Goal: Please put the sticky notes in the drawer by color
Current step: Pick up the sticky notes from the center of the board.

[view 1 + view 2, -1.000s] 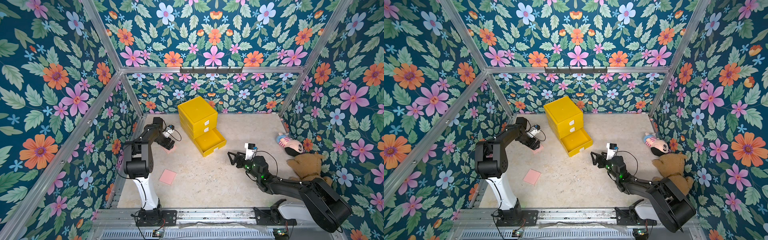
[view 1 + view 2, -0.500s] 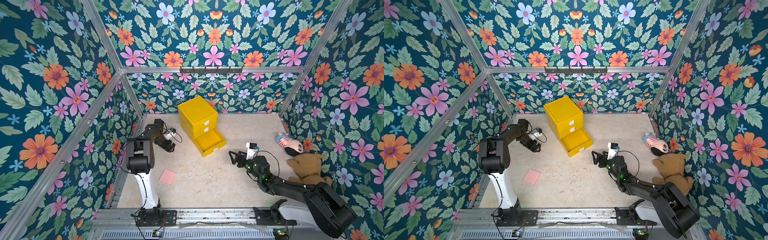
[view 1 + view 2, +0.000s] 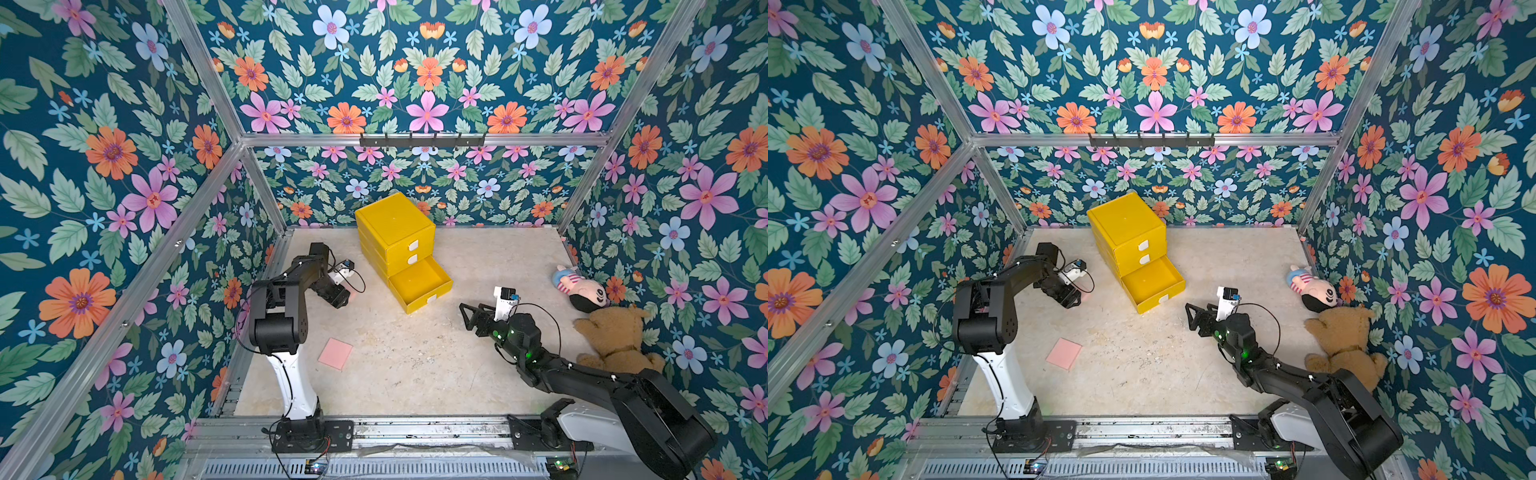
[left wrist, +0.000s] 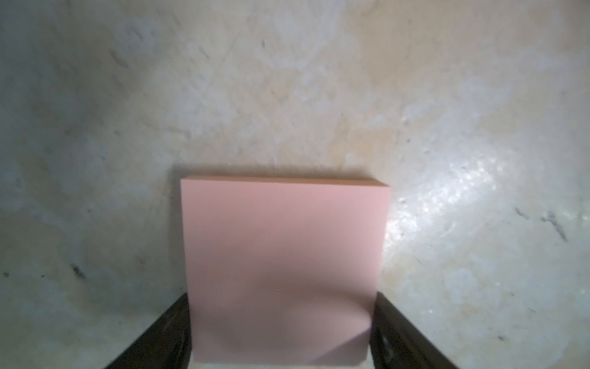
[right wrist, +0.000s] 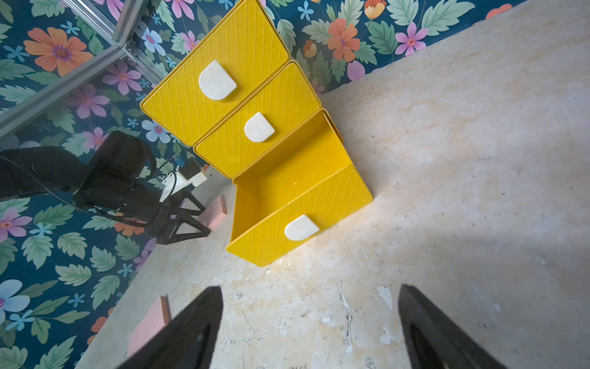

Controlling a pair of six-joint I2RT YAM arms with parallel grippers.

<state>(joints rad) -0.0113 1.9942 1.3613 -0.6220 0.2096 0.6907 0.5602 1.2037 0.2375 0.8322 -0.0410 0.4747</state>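
Two pink pads are all you can see of the sticky notes. One pad [image 4: 281,255] lies on the bench [image 3: 415,374] just beside the cabinet [image 3: 395,224], on the left arm's side of it, and your left gripper [image 4: 282,295] is down over it. In the left wrist view its black fingers [image 4: 166,329] stand one at each side edge of the pad, right against it. You cannot tell whether they are pressing it or only flanking it. In both top views the gripper hides nearly all of this pad, leaving only a sliver of pink at its tip.

Your second pad [image 3: 336,353] lies flat on the bench well apart from the cabinet, out in front of it and toward the left arm's base, with nothing touching it.

You have the cabinet standing at the back of the bench, near the rear wall and turned at an angle. Its upper two drawers are pushed in, each showing a white tab. The bottom drawer [image 3: 419,282] is pulled out, with its yellow inside in plain view.

Your right gripper [image 3: 467,318] hovers above the bench in front of the bottom drawer, near it but apart, pointing toward the cabinet. Its fingers are spread wide and hold nothing.

Off on the right arm's side, well apart from the cabinet, a doll [image 3: 579,286] and a bear [image 3: 615,336] lie by the wall, just beside each other.
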